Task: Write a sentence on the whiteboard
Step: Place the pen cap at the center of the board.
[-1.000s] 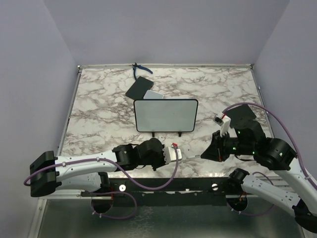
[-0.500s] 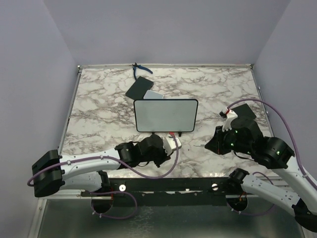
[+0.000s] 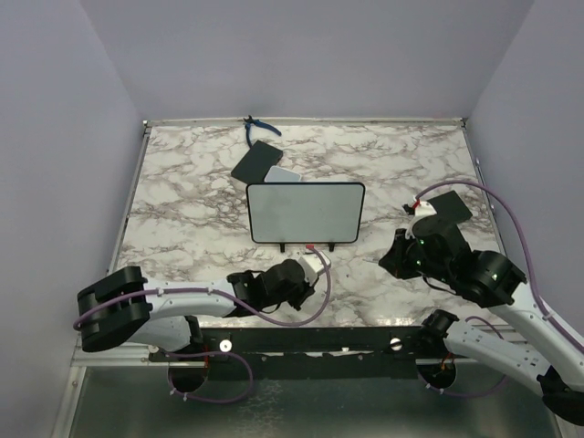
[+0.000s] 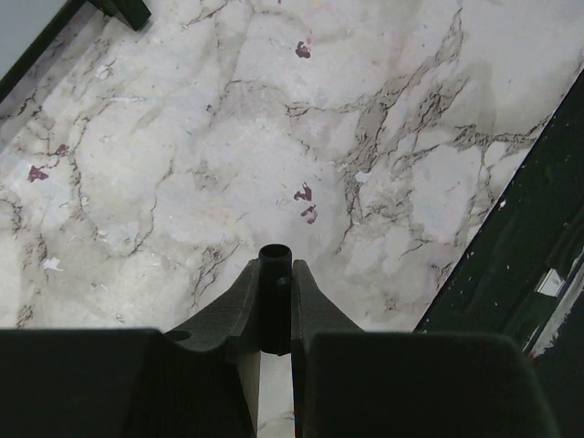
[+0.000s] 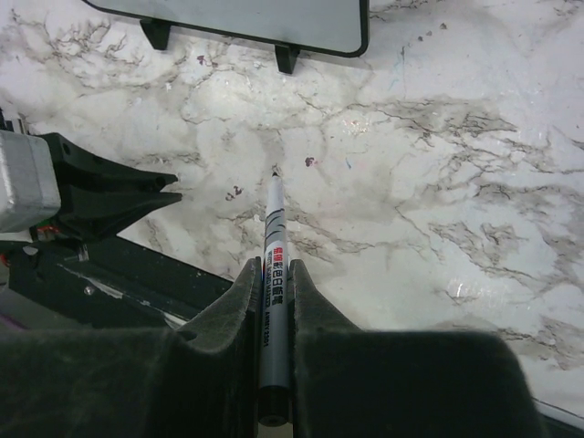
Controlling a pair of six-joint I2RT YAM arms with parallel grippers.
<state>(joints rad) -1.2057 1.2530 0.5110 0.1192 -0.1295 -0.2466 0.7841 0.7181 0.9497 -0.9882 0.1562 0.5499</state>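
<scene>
whiteboard [image 3: 306, 213] stands upright on its feet in the middle of the table [image 3: 182, 182], its face blank as far as i can see, so no words are down yet. my right gripper [image 5: 272, 266] is clamped on the marker [image 5: 274, 228], bare tip aimed toward the board but well short of it. my left gripper [image 4: 275, 266] is pinched on what looks like the black cap [image 4: 275, 310]. all the writing is left

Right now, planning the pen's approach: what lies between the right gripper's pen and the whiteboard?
Only bare marble table separates the pen from the whiteboard, as the right wrist view shows.
</scene>
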